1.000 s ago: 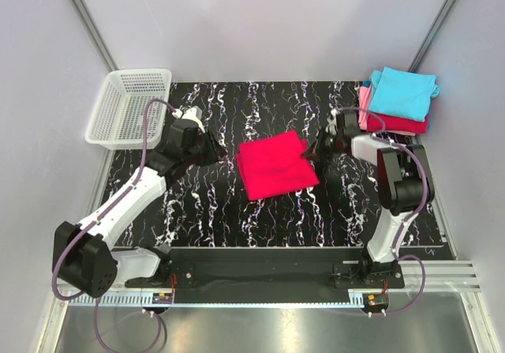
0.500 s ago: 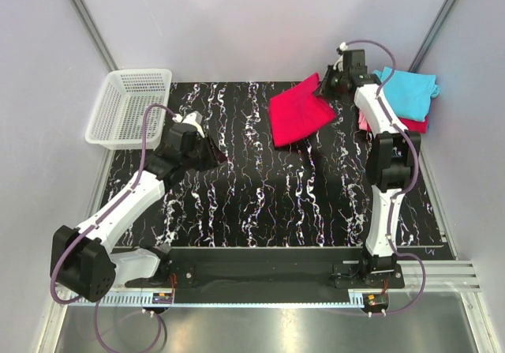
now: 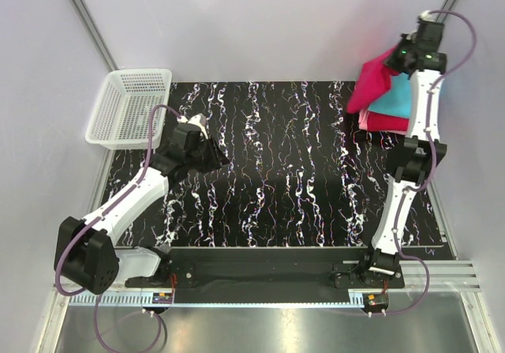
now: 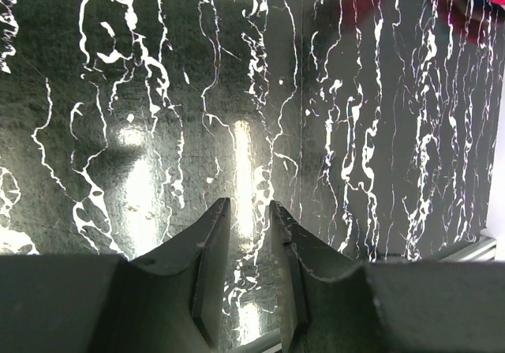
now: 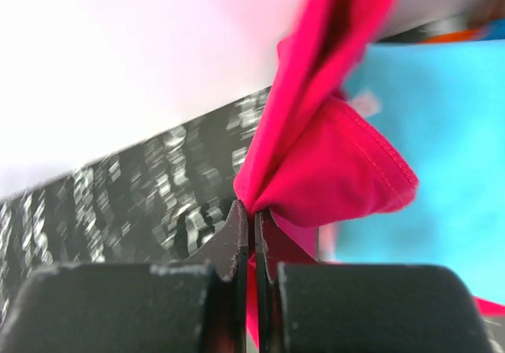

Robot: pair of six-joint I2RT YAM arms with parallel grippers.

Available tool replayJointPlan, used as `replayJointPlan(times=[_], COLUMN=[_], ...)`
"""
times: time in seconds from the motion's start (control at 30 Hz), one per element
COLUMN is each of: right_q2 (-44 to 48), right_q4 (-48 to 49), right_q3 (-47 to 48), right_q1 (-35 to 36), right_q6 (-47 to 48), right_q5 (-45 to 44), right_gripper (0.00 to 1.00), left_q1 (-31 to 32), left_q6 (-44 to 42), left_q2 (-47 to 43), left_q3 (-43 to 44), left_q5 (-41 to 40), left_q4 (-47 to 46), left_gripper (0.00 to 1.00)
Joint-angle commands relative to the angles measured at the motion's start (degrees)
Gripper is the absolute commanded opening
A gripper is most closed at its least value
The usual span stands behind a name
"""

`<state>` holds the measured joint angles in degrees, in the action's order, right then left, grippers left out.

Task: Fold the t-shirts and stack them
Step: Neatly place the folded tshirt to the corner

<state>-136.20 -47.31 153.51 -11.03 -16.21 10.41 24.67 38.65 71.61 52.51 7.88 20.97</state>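
Note:
My right gripper is shut on an edge of the crimson-red t-shirt, raised high at the back right. The shirt hangs bunched from it over the left side of the stack. The stack has a turquoise shirt on top, with a pink one and a red one under it. In the right wrist view the jaws pinch the crimson cloth with the turquoise shirt behind. My left gripper is narrowly open and empty, low over the bare table.
A white plastic mesh basket stands at the back left corner of the black marbled table. Grey walls close in the back and sides. The right arm stretches upright along the table's right side.
My right gripper has carried the crimson shirt from the table's middle up and right to above the stack. The left gripper has stayed at the left.

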Motion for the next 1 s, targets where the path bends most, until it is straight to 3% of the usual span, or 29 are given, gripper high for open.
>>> replayJointPlan(times=[0.0, 0.3, 0.67, 0.97], right_q2=[1.72, 4.98, 6.04, 3.14], right_q4=[-0.41, 0.20, 0.02, -0.06], right_q3=[2.85, -0.75, -5.77, -1.47], right_q1=[-3.73, -9.97, -10.42, -12.52], right_q6=[-1.55, -1.19, -4.98, -1.29], right_q5=[-0.22, -6.98, -23.22, -26.24], right_gripper=[0.00, 0.00, 0.00, 0.00], left_q1=[-0.32, -0.32, -0.23, -0.23], left_q6=[-0.42, 0.19, 0.63, 0.54], left_q2=[0.28, 1.77, 1.69, 2.83], left_q3=[0.84, 0.66, -0.04, 0.22], left_q5=[1.88, 3.11, 2.76, 2.67], left_q4=[-1.72, -2.07, -2.16, -1.90], left_gripper=[0.31, 0.31, 0.31, 0.31])
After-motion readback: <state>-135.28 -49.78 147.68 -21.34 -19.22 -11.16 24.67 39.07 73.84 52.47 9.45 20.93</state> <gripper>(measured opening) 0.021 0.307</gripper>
